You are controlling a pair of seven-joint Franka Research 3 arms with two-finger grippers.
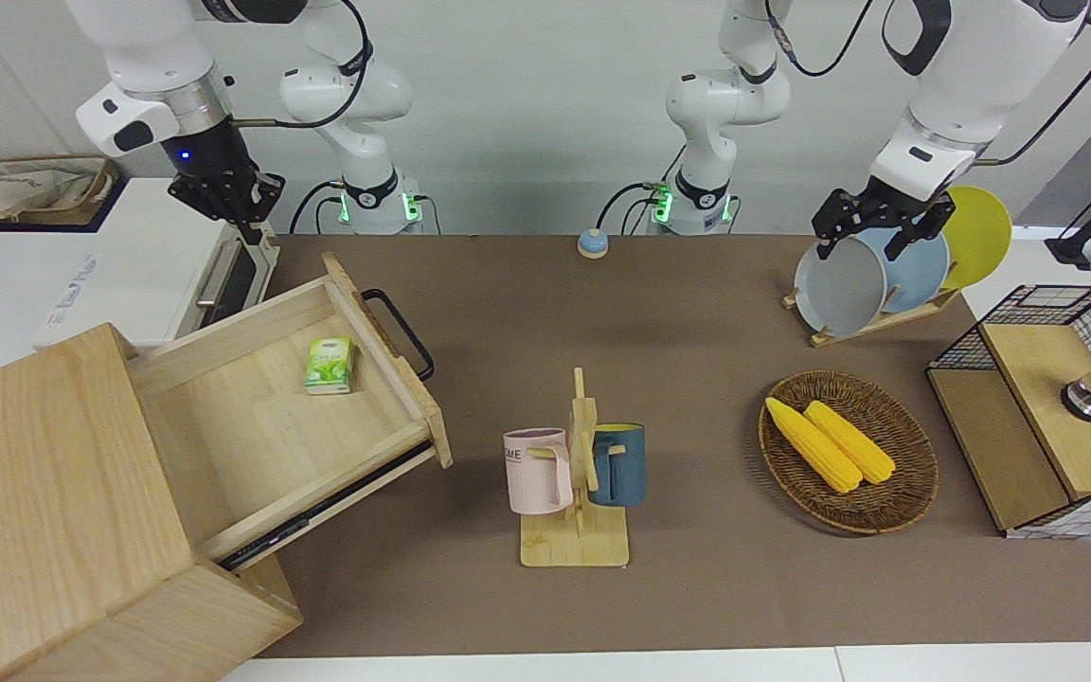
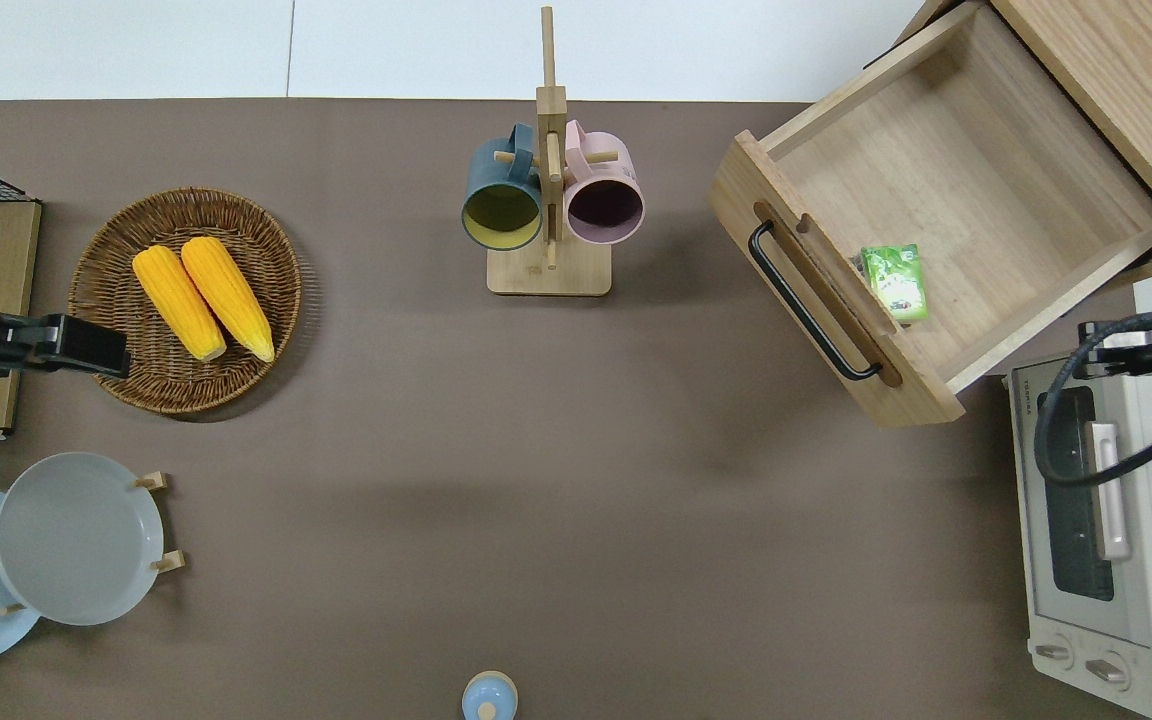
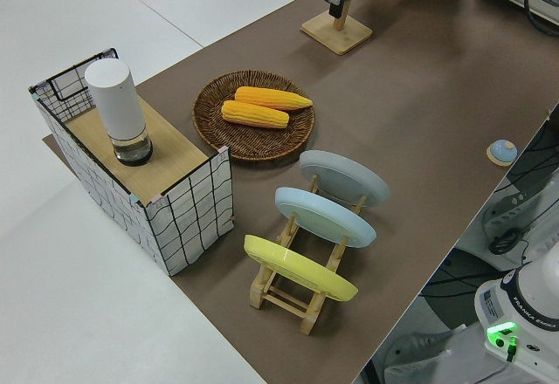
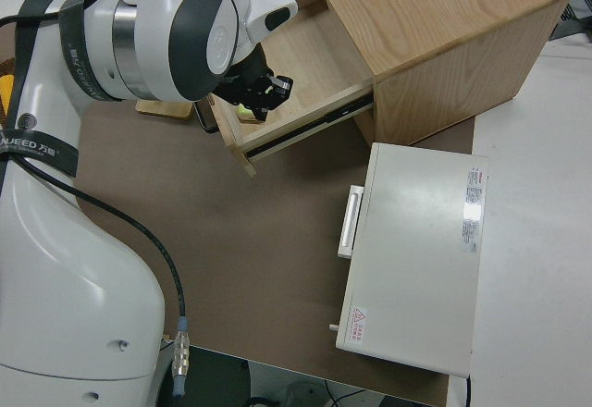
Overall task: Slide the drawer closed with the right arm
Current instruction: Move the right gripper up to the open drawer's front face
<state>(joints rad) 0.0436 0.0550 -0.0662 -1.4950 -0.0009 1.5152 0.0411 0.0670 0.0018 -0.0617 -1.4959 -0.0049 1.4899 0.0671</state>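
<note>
The drawer [image 1: 252, 426] stands pulled far out of its light-wood cabinet [image 1: 44, 493] at the right arm's end of the table. Its front panel with the black bar handle [image 1: 401, 332] faces the middle of the table. A small green packet [image 1: 330, 365] lies inside, close to the front panel. My right gripper [image 1: 247, 227] hangs in the air over the edge of the white toaster oven [image 1: 129, 256], beside the drawer's corner that lies nearer to the robots, touching nothing. In the overhead view the drawer [image 2: 976, 170] and handle [image 2: 806, 305] show clearly. The left arm is parked, its gripper [image 1: 860, 248] open.
A wooden mug rack [image 1: 576, 530] with a pink and a blue mug stands mid-table, facing the handle. Toward the left arm's end are a wicker basket [image 1: 905, 483] holding two corn cobs, a plate rack [image 1: 877, 322] and a wire-mesh box [image 1: 1047, 407]. A small blue bell [image 1: 592, 243] sits near the robots.
</note>
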